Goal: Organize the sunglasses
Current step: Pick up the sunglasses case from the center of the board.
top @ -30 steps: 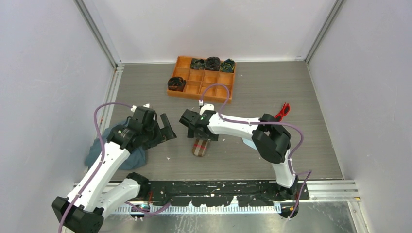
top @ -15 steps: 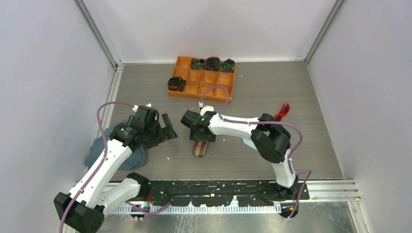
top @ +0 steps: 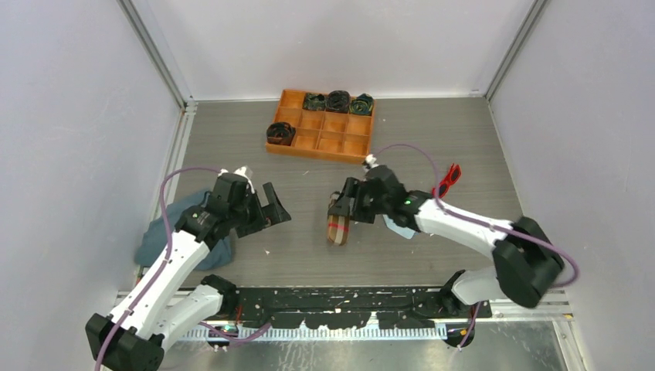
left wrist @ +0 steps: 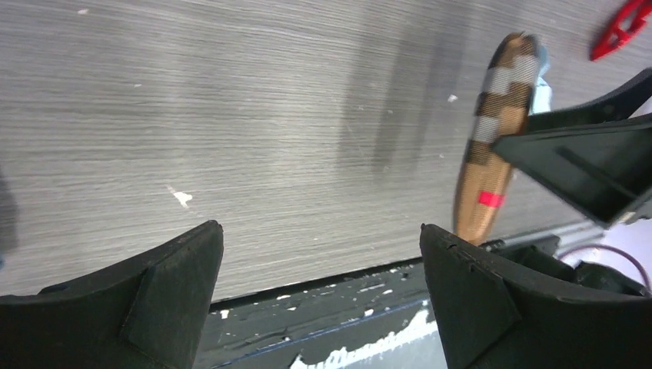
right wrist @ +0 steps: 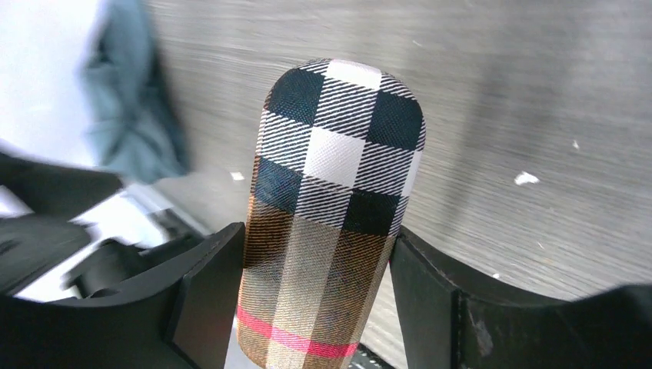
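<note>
Two claws: my right claw (right wrist: 319, 300) grips the plaid case (right wrist: 338, 177), presumably to house the sunglasses (top: 449, 178); left claw (left wrist: 319, 254) gapes empty.

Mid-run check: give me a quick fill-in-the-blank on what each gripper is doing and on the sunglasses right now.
1. The right gripper is shut on the ____, not on the sunglasses.
2. The left gripper is ____ and holds nothing.
3. The sunglasses lie untouched on the table and have a ____ frame.
Missing words: plaid case; open; red.
</note>
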You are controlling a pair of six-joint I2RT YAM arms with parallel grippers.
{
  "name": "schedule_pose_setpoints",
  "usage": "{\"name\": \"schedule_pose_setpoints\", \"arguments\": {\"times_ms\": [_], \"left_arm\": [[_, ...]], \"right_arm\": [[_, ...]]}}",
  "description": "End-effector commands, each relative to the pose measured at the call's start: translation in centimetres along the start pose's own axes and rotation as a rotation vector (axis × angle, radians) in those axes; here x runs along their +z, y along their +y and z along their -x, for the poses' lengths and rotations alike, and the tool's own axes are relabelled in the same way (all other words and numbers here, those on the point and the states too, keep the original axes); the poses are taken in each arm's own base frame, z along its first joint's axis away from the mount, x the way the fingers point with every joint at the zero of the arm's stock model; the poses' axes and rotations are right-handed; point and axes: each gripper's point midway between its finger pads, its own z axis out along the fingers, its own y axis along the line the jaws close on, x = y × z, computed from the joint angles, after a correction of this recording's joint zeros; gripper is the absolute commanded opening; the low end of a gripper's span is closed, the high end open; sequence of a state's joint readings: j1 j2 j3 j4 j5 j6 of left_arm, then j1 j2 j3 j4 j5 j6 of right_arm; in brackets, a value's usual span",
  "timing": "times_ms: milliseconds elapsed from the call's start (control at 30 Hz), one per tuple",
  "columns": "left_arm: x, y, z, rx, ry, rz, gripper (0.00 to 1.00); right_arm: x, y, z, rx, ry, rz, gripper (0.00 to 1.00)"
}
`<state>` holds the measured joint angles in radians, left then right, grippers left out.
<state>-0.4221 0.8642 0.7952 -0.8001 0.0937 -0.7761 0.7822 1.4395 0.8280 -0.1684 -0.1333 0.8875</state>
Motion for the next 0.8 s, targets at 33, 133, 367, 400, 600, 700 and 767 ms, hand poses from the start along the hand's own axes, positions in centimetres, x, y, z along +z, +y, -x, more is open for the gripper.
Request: {"name": "schedule_pose_setpoints", "arguments": {"times_ms": [33,133,367,400,600,700,767], "left_arm": [[-0.9,-6.5,1.0,0.074,0.037,-0.313,0.98],[-1.8,-9.9,1.5,0.034,0.022,-0.506,0.92],[-4.4,-14.7,2.0,-0.032,0.035,-0.817,0.94],[-4.8,-15.1,2.2,-0.032,0.034,-0.849,0.95],[-5.7,-16.3,2.3,-0.057,0.05,-0.952,0.95],[-5.8,-16.6,2.5,-0.072,0.044,-0.978,0.95],[-5.9,-16.7,2.7,-0.082,0.034,-0.989,0.95]], "right_arm": [[-7.0,8.1,3.5,-0.075,-0.091,0.517,0.41],[-9.4,9.8,4.0,-0.066,-0.092,0.66,0.41],[-13.2,12.6,4.2,-0.079,-0.113,0.858,0.4],[-13.2,12.7,4.2,-0.071,-0.109,0.866,0.39],[-13.5,13.4,4.6,-0.014,-0.112,0.94,0.39],[-13.7,13.6,4.6,0.005,-0.106,0.977,0.39],[-13.8,13.8,4.5,0.008,-0.094,0.999,0.37]]}}
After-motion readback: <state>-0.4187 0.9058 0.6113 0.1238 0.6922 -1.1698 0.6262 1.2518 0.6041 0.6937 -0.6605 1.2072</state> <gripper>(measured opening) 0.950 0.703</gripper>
